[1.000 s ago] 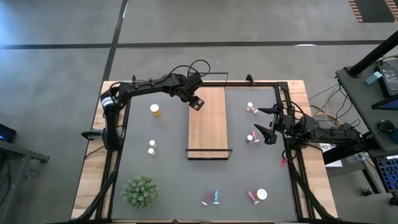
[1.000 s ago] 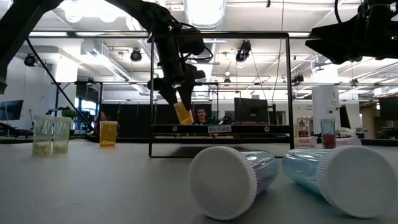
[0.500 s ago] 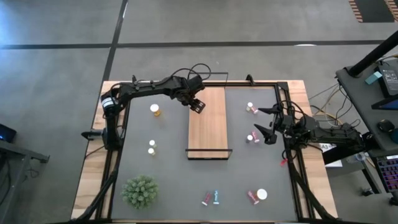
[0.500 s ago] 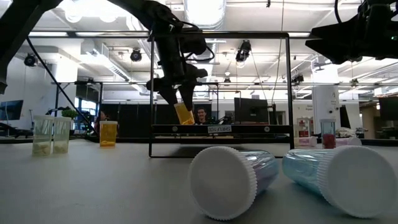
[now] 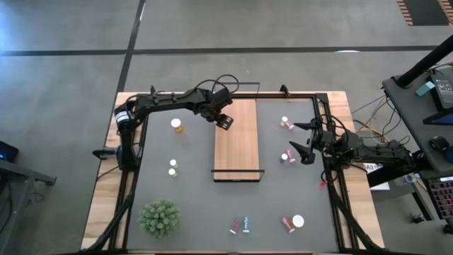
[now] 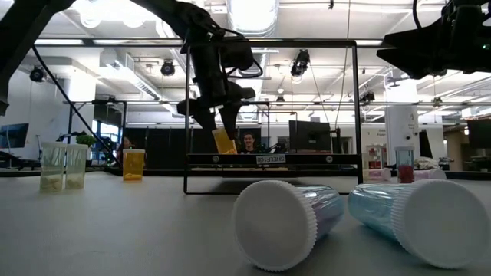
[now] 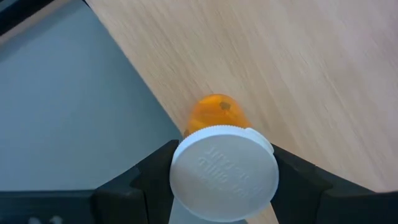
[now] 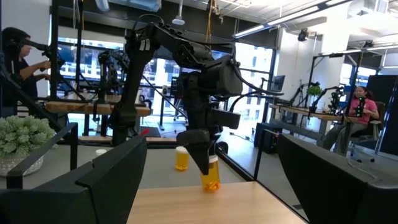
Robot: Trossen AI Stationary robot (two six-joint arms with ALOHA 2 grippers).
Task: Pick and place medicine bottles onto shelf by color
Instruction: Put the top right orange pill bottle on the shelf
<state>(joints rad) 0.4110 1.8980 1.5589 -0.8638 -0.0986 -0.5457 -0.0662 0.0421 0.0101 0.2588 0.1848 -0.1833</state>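
holding an orange bottle (image 7: 219,158) by its white cap between my left gripper (image 5: 225,122) fingers, i hang it over the far left corner of the shelf (image 5: 238,152) for placing, while my right gripper (image 5: 303,140) waits spread wide beside the table's right edge.

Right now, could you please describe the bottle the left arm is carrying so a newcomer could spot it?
Find the long light-wood shelf mid-table. At its far left corner, the left gripper holds an orange bottle with a white cap. Unlike the other orange bottle, standing on the grey tabletop, this one is clamped between fingers.
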